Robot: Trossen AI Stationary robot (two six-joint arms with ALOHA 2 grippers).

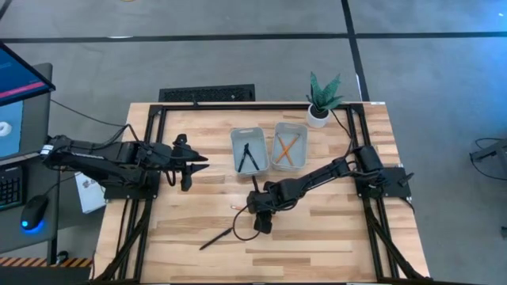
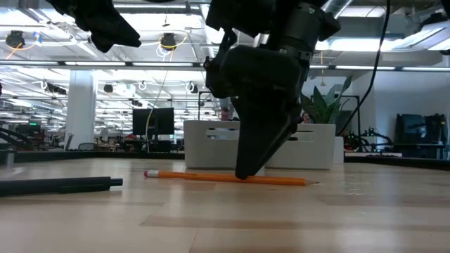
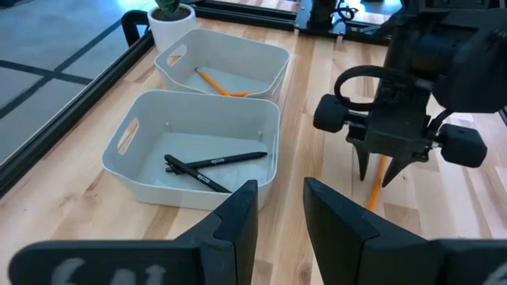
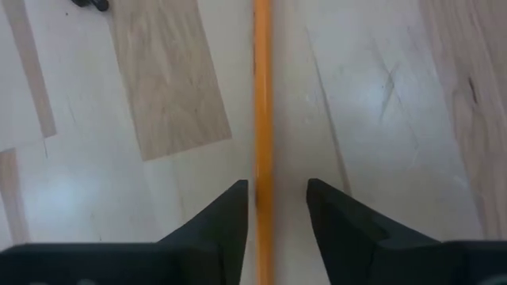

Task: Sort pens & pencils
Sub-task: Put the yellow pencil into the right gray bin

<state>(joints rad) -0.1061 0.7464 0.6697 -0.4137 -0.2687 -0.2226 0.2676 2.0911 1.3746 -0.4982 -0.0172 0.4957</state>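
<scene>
One orange pencil (image 2: pixel 197 176) lies flat on the wooden table. My right gripper (image 4: pixel 277 188) points down over its middle, open, with one finger on each side of the shaft (image 4: pixel 263 95); whether a finger touches it, I cannot tell. One black pen (image 1: pixel 215 237) lies on the table, left of and nearer than that gripper. Two pens (image 3: pixel 214 162) lie in the left white tray (image 1: pixel 236 142), and two pencils (image 1: pixel 287 149) in the right tray (image 1: pixel 277 131). My left gripper (image 1: pixel 194 165) hovers open, left of the trays.
A small potted plant (image 1: pixel 321 99) stands at the far right of the table, beside the pencil tray. A black frame runs along the table's far and side edges. Bare wood lies near and to the right of the right gripper.
</scene>
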